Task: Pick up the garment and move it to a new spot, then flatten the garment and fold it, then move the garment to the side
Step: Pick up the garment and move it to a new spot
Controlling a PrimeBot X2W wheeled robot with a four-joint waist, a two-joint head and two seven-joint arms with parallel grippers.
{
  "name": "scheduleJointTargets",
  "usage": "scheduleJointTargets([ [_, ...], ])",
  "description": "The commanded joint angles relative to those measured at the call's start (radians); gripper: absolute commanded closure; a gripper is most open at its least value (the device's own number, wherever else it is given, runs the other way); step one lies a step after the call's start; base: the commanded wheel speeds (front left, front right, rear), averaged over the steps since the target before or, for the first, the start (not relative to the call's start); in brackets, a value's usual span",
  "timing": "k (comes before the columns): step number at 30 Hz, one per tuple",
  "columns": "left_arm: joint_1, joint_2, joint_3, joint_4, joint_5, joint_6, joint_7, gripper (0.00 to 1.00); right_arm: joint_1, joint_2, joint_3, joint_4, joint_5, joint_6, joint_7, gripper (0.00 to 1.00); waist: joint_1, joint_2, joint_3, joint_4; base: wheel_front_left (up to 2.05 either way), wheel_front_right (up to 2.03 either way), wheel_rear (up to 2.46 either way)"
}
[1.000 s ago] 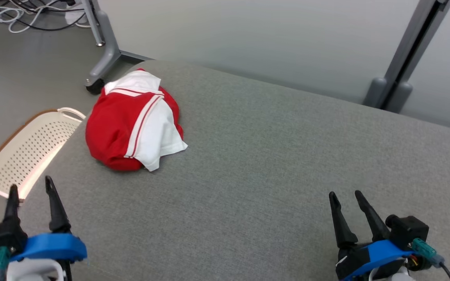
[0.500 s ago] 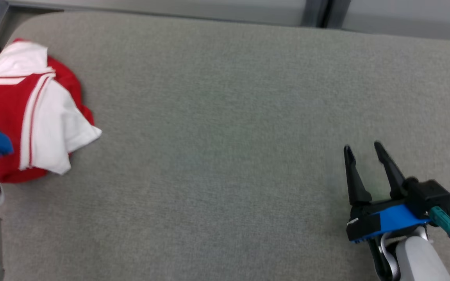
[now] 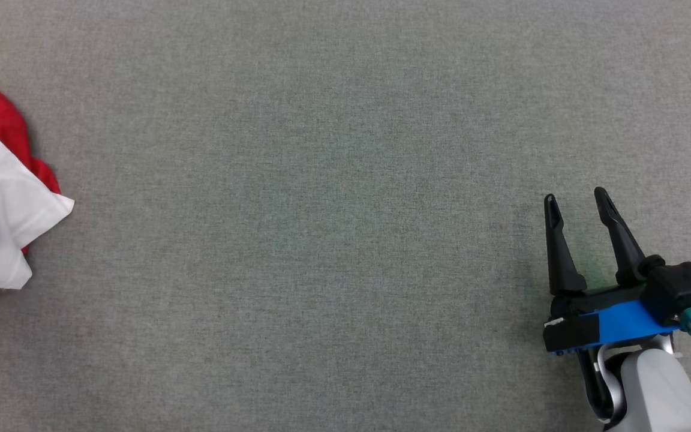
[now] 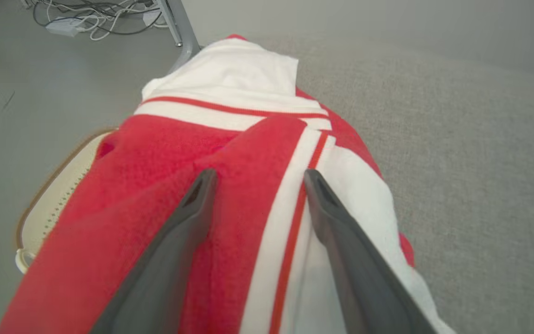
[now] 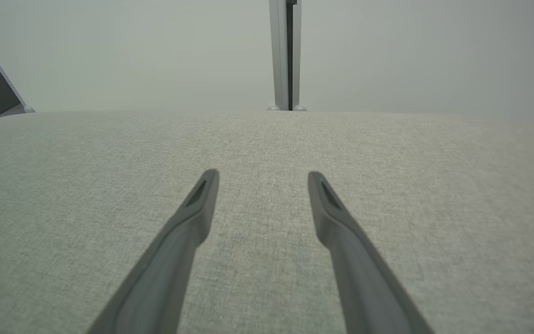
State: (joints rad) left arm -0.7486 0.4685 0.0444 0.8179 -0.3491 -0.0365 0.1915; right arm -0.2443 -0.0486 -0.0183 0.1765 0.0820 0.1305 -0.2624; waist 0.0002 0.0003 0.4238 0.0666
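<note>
The garment (image 3: pixel 3 198) is a crumpled red and white piece with red stripes, lying at the far left edge of the head view on the grey fabric surface (image 3: pixel 321 210). In the left wrist view the garment (image 4: pixel 230 185) lies close under my left gripper (image 4: pixel 257 178), whose two dark fingers stand open above it with nothing clamped between them. A bit of that gripper's blue mount shows at the head view's left edge. My right gripper (image 3: pixel 576 201) hovers open over bare fabric at the lower right, far from the garment, and its fingers (image 5: pixel 202 199) hold nothing.
A cream perforated basket (image 4: pixel 54 185) sits on the floor beside the surface's left edge, partly behind the garment. A metal stand leg (image 4: pixel 179 28) and cables (image 4: pixel 91 14) lie on the floor beyond. A grey post (image 5: pixel 286 55) stands behind the surface's far edge.
The head camera has tilted down and swung right, so the garment has slid to the picture's left edge. My left gripper has come over the garment. Both grippers stay open.
</note>
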Motion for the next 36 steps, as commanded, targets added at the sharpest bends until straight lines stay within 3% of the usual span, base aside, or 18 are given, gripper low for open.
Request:
scheduleJointTargets([
  [1,-0.017,0.009,-0.012,0.031,0.0,-0.005,0.042,0.0,-0.007,-0.005,-0.002,-0.006,0.001,0.0,-0.004,0.0,-0.0002,-0.0003,0.001,-0.002,0.0,0.0,0.0],
  [6,-0.014,0.001,-0.014,0.087,-0.026,-0.026,0.088,0.0,-0.009,-0.005,-0.002,-0.006,-0.003,0.0,-0.004,0.0,-0.0002,-0.0003,-0.004,0.0,0.0,0.0,0.0],
  [8,-0.009,-0.004,-0.018,0.103,-0.031,-0.033,0.096,0.64,-0.011,-0.005,0.001,-0.003,-0.003,0.001,-0.004,0.0,-0.0002,-0.0003,-0.008,0.001,0.0,0.0,0.0],
  [9,-0.008,-0.006,-0.02,0.109,-0.033,-0.035,0.089,1.0,-0.01,-0.005,0.003,-0.001,-0.004,0.001,-0.004,0.0,-0.0002,-0.0003,-0.01,0.002,0.0,0.0,0.0],
  [18,-0.015,0.001,-0.039,0.111,-0.018,-0.049,-0.059,1.0,0.002,-0.005,0.018,0.016,0.008,0.001,-0.004,0.0,-0.0002,-0.0003,-0.051,0.006,0.0,0.0,0.0],
  [21,-0.051,0.012,-0.047,0.073,-0.002,-0.056,-0.197,1.0,0.013,-0.004,0.023,0.022,0.017,0.001,-0.004,0.0,-0.0002,-0.0003,-0.082,0.005,0.0,0.0,0.0],
  [28,-0.129,0.012,-0.092,-0.05,0.046,-0.06,-0.345,1.0,0.029,-0.004,0.039,0.042,0.057,0.001,-0.004,0.0,-0.0002,-0.0003,-0.145,-0.02,0.0,0.0,0.0],
  [36,-0.214,-0.031,-0.192,-0.299,0.117,-0.041,-0.296,1.0,0.043,-0.004,0.053,0.055,0.104,0.001,-0.004,0.0,-0.0002,-0.0003,-0.198,-0.099,0.0,0.0,0.0],
])
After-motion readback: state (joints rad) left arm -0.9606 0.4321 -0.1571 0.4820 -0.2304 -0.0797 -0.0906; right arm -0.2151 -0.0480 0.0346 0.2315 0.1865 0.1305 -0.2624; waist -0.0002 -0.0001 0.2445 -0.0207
